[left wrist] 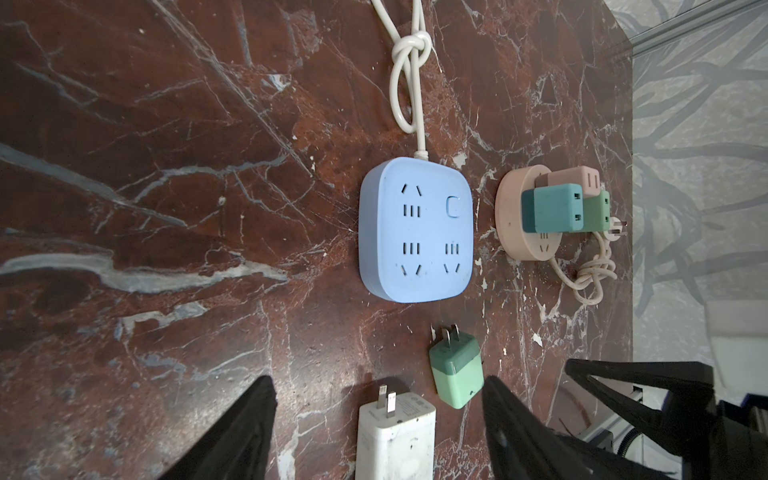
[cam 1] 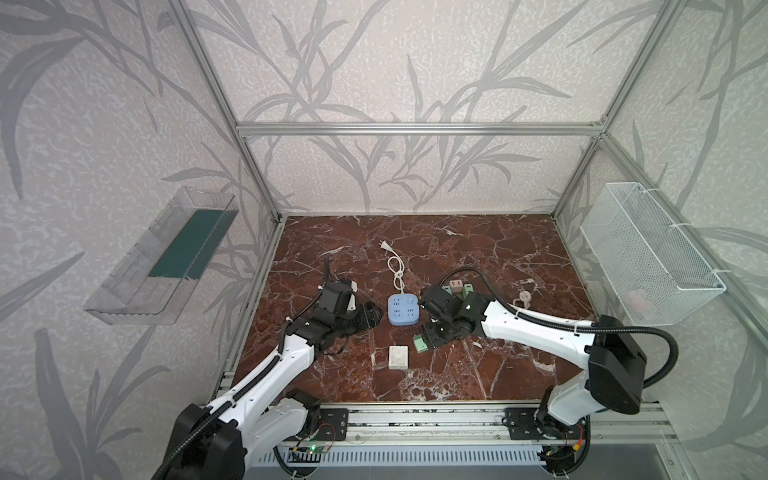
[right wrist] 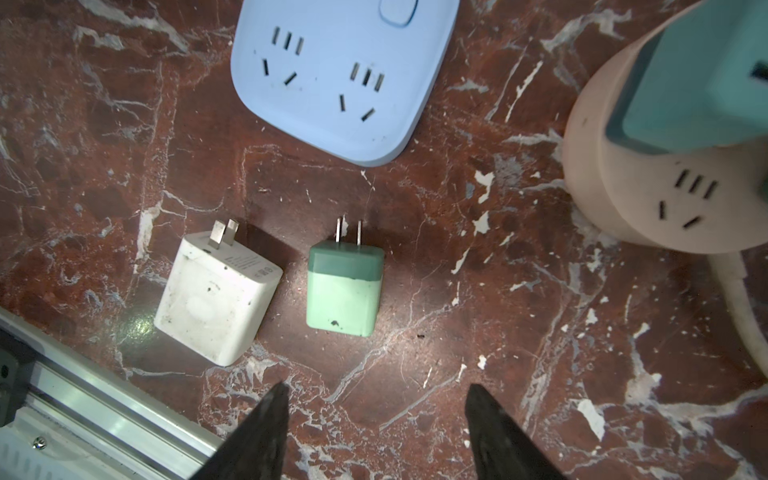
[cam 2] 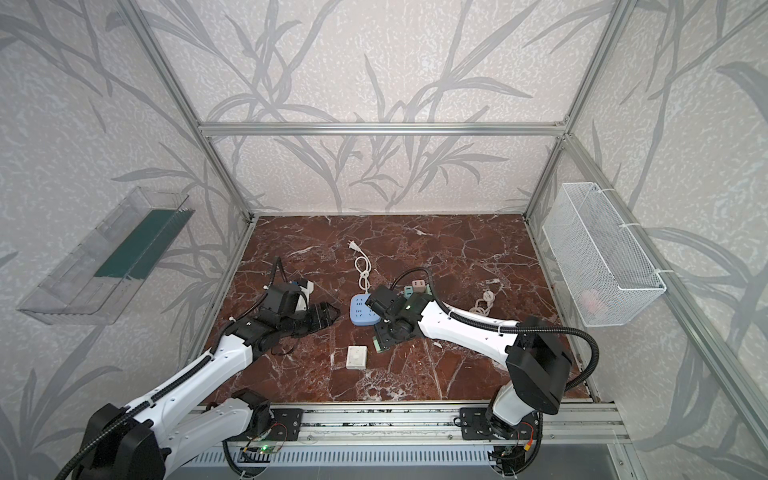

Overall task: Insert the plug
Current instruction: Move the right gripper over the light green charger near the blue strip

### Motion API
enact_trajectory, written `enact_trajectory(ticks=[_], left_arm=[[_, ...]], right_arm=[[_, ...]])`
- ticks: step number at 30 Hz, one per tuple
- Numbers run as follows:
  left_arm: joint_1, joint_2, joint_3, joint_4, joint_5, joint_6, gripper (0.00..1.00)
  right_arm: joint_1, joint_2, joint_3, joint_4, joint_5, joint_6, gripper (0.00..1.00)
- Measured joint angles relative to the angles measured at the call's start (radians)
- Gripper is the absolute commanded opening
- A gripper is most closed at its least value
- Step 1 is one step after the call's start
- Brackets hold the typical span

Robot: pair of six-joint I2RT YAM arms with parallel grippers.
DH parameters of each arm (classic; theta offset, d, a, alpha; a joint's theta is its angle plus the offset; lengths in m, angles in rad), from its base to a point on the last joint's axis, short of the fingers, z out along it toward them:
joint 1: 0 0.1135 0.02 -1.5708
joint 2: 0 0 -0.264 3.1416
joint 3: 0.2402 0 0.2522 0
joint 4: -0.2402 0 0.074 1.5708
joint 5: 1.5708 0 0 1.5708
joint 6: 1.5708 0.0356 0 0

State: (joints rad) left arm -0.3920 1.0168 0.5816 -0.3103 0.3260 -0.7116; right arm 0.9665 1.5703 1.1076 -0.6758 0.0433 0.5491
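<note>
The green plug (right wrist: 344, 291) lay flat on the marble table (cam 1: 498, 257), not plugged in. Its two prongs pointed at the blue power strip (right wrist: 345, 79), w/ a strip of bare table btwn prongs and strip. It sat off the strip's near edge, on the right arm's side.

The right gripper (right wrist: 378, 392) was right behind it. Its fingers were spread apart w/ nothing btwn them, the tips stopped short of the plug's back end and the gap roughly in line w/ the plug body. In both top views that gripper hung over the plug & hid part of it.

Just beside the plug, on the left arm's side, lay a white charger (right wrist: 218, 291). It wasn't touching the plug, was turned a bit askew, and its prongs also faced the strip.

The strip's sockets all looked empty. A white cord (cam 1: 397, 270) left its far edge, was tied in a loose knot, and ran toward the back wall.

The left gripper (cam 1: 371, 316) was near the strip's other side, fingers spread wide & holding nothing. From its wrist cam the charger showed btwn the tips, but in the top views the gripper was apart from it.

Past the strip, on the right arm's side, stood a pink round socket (left wrist: 515, 232) w/ a teal adapter (left wrist: 557, 208) plus a green and a pink one stuck in it. Its own cord lay bunched alongside.

A wire basket (cam 1: 648, 253) hung on the right wall and a clear tray (cam 1: 162, 257) on the left.
</note>
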Motion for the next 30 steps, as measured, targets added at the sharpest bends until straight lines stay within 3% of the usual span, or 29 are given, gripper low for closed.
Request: enact_trajectory(ticks=[15,23,30], left_arm=[[0.0,-0.014,-0.022,0.054,0.045,-0.041,0.76],[0.0,-0.014,-0.022,0.057,0.047,-0.051,0.76],[0.0,-0.015,-0.022,0.057,0.048,-0.051,0.76]], right_arm=[[0.042,0.093,-0.029,0.102,0.0,0.045,0.7],[0.043,0.129,-0.027,0.118,0.0,0.048,0.62],[0.043,0.175,-0.024,0.122,-0.003,0.048,0.61]])
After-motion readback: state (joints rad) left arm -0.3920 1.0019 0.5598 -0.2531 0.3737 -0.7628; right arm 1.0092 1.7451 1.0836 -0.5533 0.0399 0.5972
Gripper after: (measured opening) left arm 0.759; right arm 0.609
